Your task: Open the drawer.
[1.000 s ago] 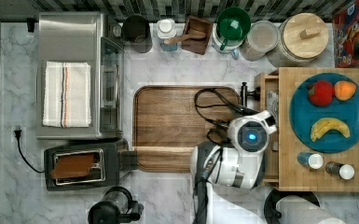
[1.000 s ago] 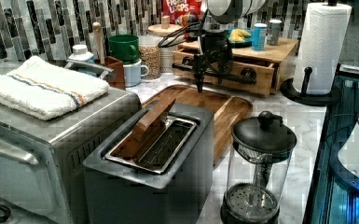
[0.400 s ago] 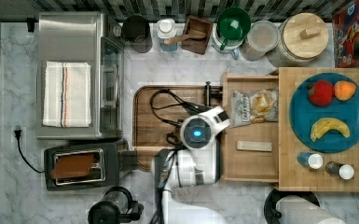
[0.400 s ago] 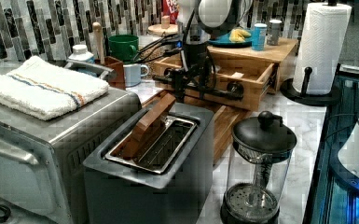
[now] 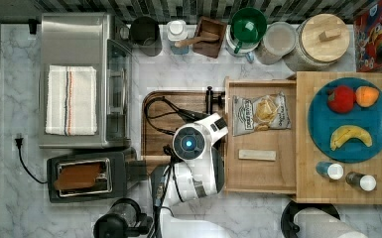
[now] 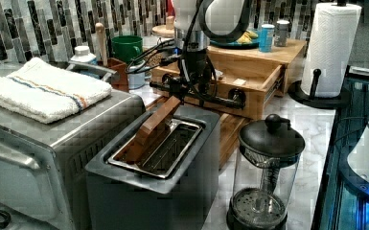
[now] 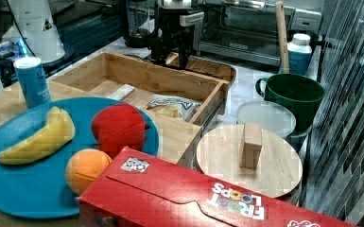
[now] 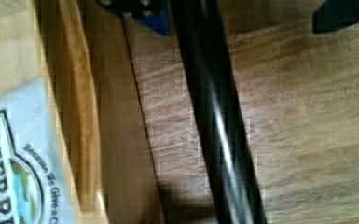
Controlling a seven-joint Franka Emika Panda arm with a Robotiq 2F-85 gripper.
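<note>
The light-wood drawer (image 5: 260, 84) stands pulled out from under the top slab, toward the top view's left. Inside lie a chip bag (image 5: 260, 114) and a small wooden block (image 5: 257, 155). Its black bar handle (image 5: 209, 99) runs along the front, over the brown tray. My gripper (image 5: 213, 126) hangs straight down at the handle (image 6: 225, 100). In the wrist view the bar (image 8: 214, 121) passes between my gripper's (image 8: 242, 11) two fingers, which stand apart; one fingertip (image 8: 142, 14) touches the bar. The drawer wall (image 7: 160, 75) lies just before the gripper (image 7: 170, 54).
The dark brown tray (image 5: 168, 144) lies under the handle. A toaster (image 5: 84, 176) and toaster oven (image 5: 79, 79) stand at the top view's left. A French press (image 6: 266, 177) and paper towel roll (image 6: 330, 43) stand near. The slab bears a blue plate (image 5: 377, 134).
The drawer went from partly open to pulled far out toward the top view's left. My arm moved the same way with the handle.
</note>
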